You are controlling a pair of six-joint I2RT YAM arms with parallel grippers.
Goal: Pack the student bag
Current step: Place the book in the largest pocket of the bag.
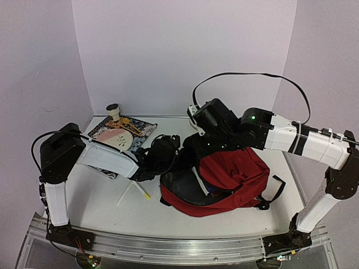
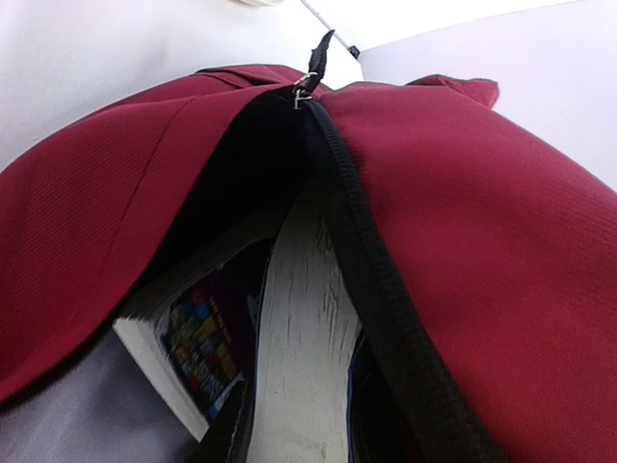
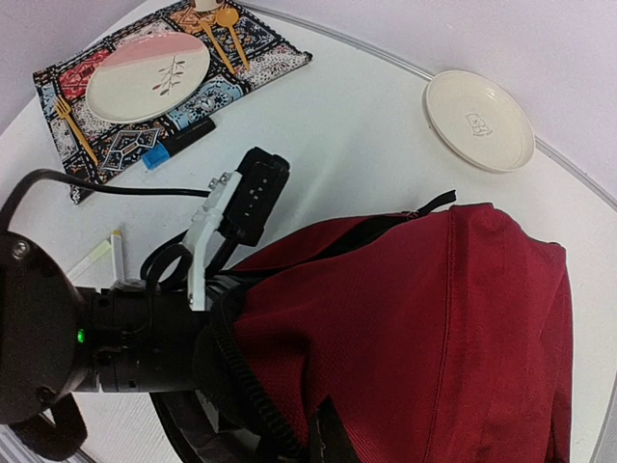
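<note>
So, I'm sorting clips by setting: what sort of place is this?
Likely a robotics lab test cell, not a home: plain white panels box in a white table, with left arm and right arm mounted on an aluminium rail.

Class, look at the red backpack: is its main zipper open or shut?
Open. In the left wrist view the student bag gapes along its black zipper, and a book shows inside.

top external: high and behind, looking down over the whole bench (image 1: 101, 202). left wrist: very close, facing into the open student bag (image 2: 501, 241). right wrist: close above the bag, facing the left arm (image 3: 125, 338). all 3 share the bag.
</note>
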